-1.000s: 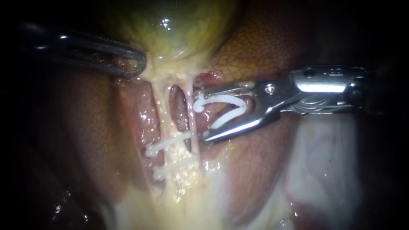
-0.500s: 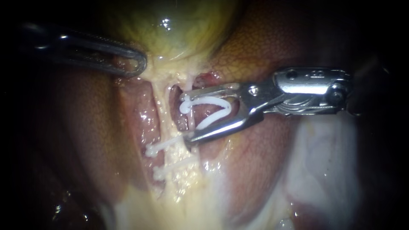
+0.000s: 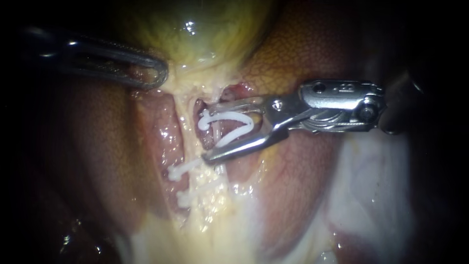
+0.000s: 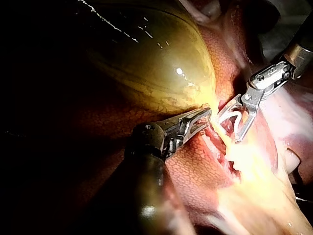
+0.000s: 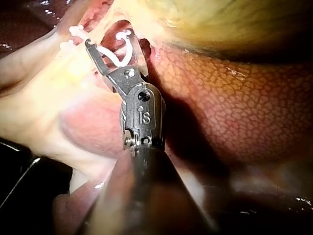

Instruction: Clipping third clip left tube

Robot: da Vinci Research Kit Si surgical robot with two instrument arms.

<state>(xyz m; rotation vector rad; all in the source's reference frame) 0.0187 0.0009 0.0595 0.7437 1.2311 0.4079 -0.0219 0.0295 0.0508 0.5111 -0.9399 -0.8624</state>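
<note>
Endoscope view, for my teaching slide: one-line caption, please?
Right instrument carries an open white clip astride a tube, above two closed clips; left instrument grips the gallbladder.

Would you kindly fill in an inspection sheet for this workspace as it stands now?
Surface: wet liver, with the gallbladder against it.
Job's things: open clip straddling a tube; two closed clips lower down.
Clutter: nothing seen.
Instruments: left instrument has its jaws shut on the gallbladder at its narrow end; right instrument holds the open clip between its jaws.
Cables: nothing seen.
Surroundings: dark, nothing seen.
</note>
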